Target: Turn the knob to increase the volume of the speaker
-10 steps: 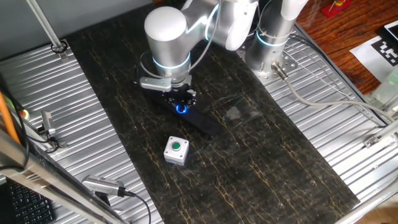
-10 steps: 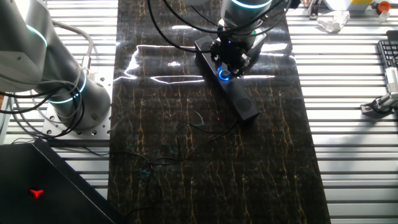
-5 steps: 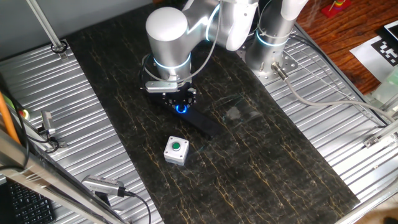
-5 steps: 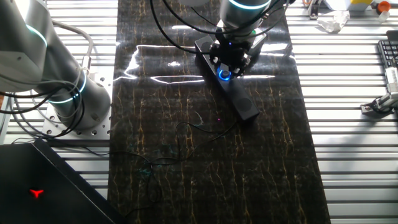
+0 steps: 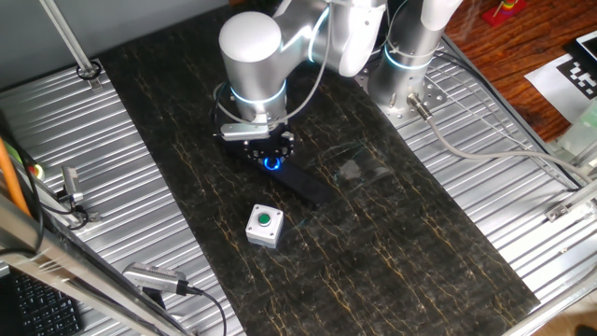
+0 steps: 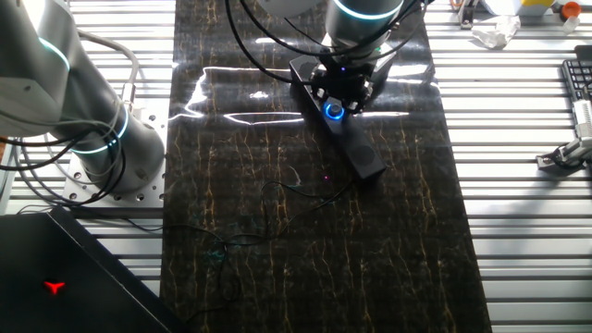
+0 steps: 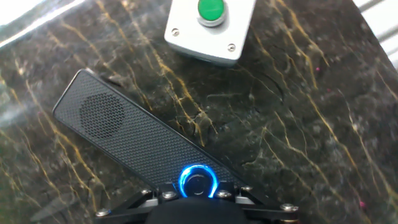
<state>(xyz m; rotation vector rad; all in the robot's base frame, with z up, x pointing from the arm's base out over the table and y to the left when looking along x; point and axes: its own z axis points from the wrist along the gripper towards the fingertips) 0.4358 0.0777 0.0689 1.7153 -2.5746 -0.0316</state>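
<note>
The speaker (image 5: pixel 303 183) is a slim black bar lying slantwise on the dark marbled table; it also shows in the other fixed view (image 6: pixel 357 148) and the hand view (image 7: pixel 124 134). Its knob (image 5: pixel 271 163), a small black dial ringed in blue light, sits on the bar near its middle. It glows in the other fixed view (image 6: pixel 334 111) and at the bottom of the hand view (image 7: pixel 198 182). My gripper (image 5: pixel 270 153) stands straight down on the knob, its black fingers closed around it (image 6: pixel 339 96). The fingers show at the bottom of the hand view.
A small grey box with a green button (image 5: pixel 265 225) stands on the table in front of the speaker's near end, also in the hand view (image 7: pixel 210 28). My base (image 6: pixel 92 139) and ribbed metal panels (image 5: pixel 75 140) flank the dark tabletop. Thin cables (image 6: pixel 277 199) lie on it.
The wrist has turned a little about its vertical axis while the gripper stayed on the knob. The speaker and the grey box have not moved.
</note>
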